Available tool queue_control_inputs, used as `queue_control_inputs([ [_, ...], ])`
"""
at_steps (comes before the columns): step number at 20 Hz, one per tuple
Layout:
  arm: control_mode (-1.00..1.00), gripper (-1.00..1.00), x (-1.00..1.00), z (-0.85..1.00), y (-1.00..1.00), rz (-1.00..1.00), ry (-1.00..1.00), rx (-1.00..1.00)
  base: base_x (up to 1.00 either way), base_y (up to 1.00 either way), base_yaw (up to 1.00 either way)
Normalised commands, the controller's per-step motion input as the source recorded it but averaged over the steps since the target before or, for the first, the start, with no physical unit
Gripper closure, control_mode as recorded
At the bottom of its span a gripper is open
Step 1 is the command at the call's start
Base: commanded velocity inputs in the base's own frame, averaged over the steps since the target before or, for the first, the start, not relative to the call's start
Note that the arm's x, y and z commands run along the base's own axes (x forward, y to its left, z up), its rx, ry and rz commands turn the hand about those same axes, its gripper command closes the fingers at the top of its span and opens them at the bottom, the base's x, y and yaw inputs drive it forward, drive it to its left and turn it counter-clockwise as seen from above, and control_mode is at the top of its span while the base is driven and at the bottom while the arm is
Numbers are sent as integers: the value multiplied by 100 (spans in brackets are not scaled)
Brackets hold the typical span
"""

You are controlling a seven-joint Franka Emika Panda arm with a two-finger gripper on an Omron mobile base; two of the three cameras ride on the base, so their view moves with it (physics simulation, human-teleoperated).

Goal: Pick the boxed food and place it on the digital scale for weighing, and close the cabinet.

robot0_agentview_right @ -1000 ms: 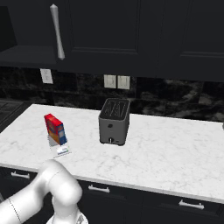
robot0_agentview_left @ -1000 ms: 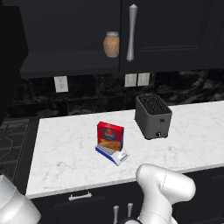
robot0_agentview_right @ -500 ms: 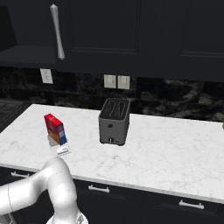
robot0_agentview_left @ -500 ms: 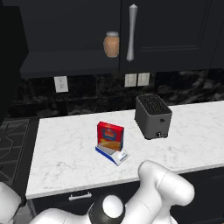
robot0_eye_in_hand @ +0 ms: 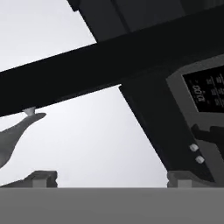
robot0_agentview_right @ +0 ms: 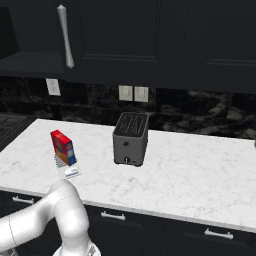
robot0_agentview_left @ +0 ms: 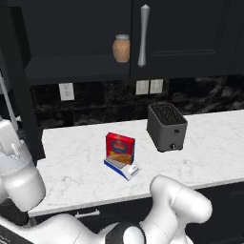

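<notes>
On my white marble surface (robot0_agentview_left: 200, 143) a black two-slot toaster (robot0_agentview_left: 166, 127) stands near the dark stone backsplash, under two white wall switches (robot0_agentview_left: 148, 86). A tan ceramic jar (robot0_agentview_left: 121, 48) sits on the dark open shelf (robot0_agentview_left: 71, 66) above.

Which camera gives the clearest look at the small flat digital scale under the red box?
The left base view: the small flat white digital scale with a blue edge shows its corner and front, the upright red cardboard box standing on it. The right base view shows a thin sliver. The hand view faces elsewhere.
</notes>
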Motion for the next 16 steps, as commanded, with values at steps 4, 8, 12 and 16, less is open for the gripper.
queue_control_inputs([
  [4, -100, -100, 0, 18, -100, 0, 1, 97, 0, 0, 0],
  [8, -100, -100, 12, 16, -99, 6, 42, 78, 0, 0, 0],
  [12, -100, -100, 74, 8, -80, 14, 64, 51, 0, 0, 0],
  [16, -100, -100, 98, -3, -72, 12, 33, 29, 0, 0, 0],
])
